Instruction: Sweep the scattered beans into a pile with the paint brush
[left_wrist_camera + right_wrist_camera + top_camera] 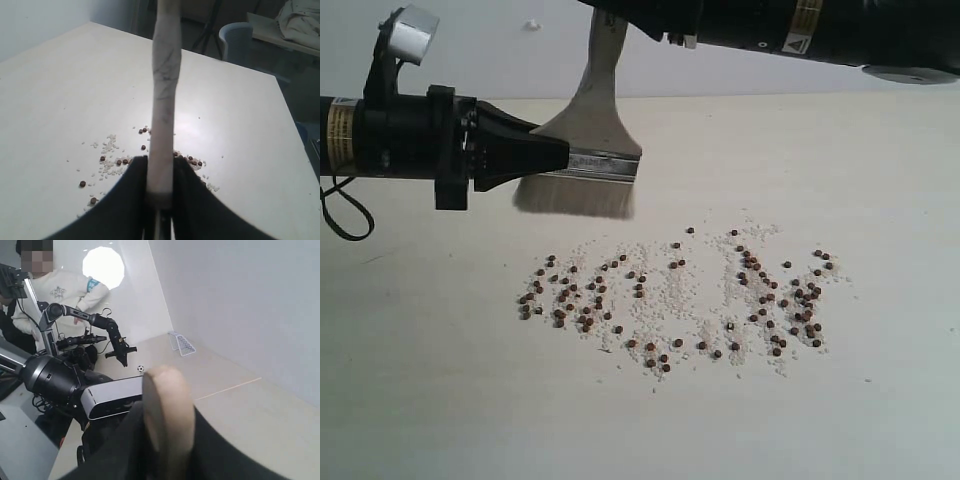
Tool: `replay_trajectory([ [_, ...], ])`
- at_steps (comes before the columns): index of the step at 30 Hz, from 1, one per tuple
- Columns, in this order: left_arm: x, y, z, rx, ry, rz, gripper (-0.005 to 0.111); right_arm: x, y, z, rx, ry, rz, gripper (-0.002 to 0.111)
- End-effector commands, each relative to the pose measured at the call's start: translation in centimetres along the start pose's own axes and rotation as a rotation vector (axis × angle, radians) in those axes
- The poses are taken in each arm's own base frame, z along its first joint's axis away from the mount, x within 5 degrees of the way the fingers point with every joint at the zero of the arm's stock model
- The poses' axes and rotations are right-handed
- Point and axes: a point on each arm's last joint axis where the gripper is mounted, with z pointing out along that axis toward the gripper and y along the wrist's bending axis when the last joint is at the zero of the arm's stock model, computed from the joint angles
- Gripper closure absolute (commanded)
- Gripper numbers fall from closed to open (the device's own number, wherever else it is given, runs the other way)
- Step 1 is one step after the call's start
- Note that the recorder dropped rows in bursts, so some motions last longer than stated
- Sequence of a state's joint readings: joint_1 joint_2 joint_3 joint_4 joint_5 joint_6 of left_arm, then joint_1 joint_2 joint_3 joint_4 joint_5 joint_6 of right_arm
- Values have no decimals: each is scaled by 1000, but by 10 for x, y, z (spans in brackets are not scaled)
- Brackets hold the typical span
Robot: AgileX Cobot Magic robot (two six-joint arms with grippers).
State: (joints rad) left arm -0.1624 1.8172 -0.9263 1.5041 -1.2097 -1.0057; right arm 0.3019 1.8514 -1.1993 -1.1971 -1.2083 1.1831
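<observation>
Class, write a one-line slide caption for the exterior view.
Left pincer grips the paint brush by its ferrule, bristles down, near scattered beans.

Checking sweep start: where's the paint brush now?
Exterior view, left of centre: the paint brush hangs bristles-down behind the left end of the beans, its ferrule pinched in the left claw.

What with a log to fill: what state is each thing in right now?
Brush: upright, bristles down, clear of the table.
Left pincer: shut on brush, low down.
Right pincer: shut on brush, at the top end.
Beans: scattered, not piled.
Grains: strewn among beans.
</observation>
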Motion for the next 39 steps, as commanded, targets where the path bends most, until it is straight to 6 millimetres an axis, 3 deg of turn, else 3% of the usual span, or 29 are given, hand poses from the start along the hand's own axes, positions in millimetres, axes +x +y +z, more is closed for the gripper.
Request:
replay_trajectory([
  [1,-6,0,-2,-6,-30,-14,107,-3,-1,0,7,-14,-13,108],
  [8,-7,1,-2,-11,-38,-19,103,-3,-1,0,7,-14,-4,108],
  [12,-7,1,-2,-11,-40,-56,72,-3,0,0,-1,-15,-5,108],
  [14,-7,1,-2,-11,-40,-73,47,-3,0,0,-5,-17,-5,108],
  [17,-9,2,-2,-24,-65,-129,29,-3,0,0,-3,-17,-5,108],
  [19,-11,1,-2,-25,-69,-131,25,-4,-3,-3,12,-18,-8,108],
  [27,-25,-6,-20,-39,-46,-141,26,-23,-21,-48,120,10,19,108],
  [32,-36,-16,-26,-31,-21,-115,30,-46,-10,-68,194,14,13,108],
  [34,-41,-21,-29,-28,-15,-125,46,-56,-1,-74,300,14,-7,108],
  [38,-50,-31,-33,-26,-7,-172,106,-72,24,-90,519,3,-11,108],
  [39,-54,-35,-35,-27,-7,-175,105,-78,35,-95,565,-7,-17,108],
])
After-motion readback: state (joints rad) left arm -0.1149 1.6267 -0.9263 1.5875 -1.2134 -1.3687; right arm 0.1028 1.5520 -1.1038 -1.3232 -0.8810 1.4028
